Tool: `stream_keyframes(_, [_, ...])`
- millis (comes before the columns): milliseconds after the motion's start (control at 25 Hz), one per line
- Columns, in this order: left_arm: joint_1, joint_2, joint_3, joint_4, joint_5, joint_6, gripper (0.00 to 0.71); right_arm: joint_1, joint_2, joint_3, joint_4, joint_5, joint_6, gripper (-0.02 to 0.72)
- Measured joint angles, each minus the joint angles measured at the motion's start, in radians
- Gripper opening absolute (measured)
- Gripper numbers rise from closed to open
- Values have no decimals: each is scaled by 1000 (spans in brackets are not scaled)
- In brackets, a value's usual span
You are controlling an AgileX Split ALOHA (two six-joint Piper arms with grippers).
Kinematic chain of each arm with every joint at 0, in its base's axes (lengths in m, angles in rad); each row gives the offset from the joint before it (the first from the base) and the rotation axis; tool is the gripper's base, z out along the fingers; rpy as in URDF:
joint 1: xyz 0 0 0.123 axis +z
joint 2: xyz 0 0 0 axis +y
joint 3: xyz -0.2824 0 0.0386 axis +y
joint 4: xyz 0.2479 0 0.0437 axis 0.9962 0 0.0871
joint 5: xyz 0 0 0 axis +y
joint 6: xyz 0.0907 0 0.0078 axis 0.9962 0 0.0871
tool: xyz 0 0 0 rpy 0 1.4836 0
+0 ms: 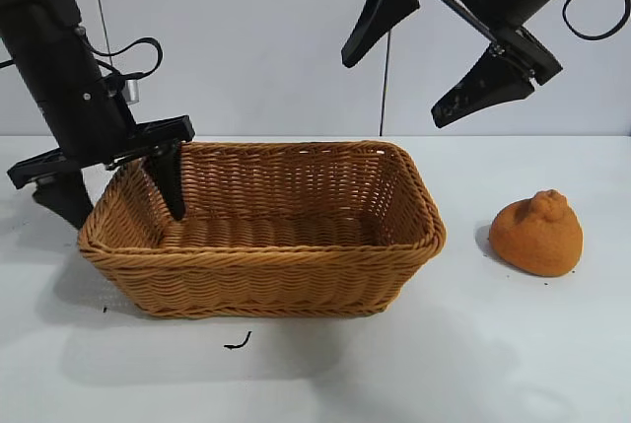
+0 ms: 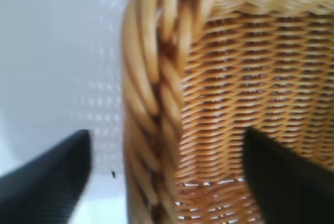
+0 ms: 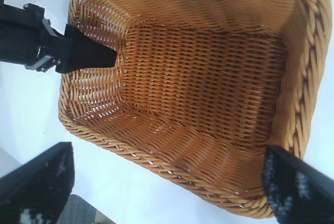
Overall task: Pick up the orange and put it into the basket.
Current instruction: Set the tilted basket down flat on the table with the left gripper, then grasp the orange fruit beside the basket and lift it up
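The orange (image 1: 537,234) lies on the white table to the right of the basket (image 1: 261,295), apart from it. It does not show in either wrist view. My left gripper (image 1: 123,211) is open and straddles the basket's left rim (image 2: 151,78), one finger inside and one outside; in the left wrist view (image 2: 166,135) there is a gap on both sides of the rim. My right gripper (image 1: 392,91) is open and empty, high above the basket's right half. Its wrist view (image 3: 167,151) looks down into the empty basket (image 3: 156,164) and shows the left gripper's inner finger (image 3: 88,54).
A small black scrap (image 1: 237,342) lies on the table in front of the basket. The white table (image 1: 513,344) spreads around the basket and the orange. A pale wall stands behind.
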Motion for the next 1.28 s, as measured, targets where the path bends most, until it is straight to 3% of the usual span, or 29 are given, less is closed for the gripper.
stream_keyframes(440, [0, -141, -138, 30, 112, -5, 692, 0, 0, 0, 0, 0, 0, 696])
stream_keyframes(680, [9, -191, -222, 222, 196, -5, 692, 0, 0, 0, 0, 0, 0, 696])
stream_keyframes(1080, [154, -193, -224, 311, 211, -6, 692, 0, 0, 0, 0, 0, 0, 696])
stream_keyframes(1280, [168, -216, -216, 314, 211, -1, 692, 0, 0, 0, 0, 0, 0, 696])
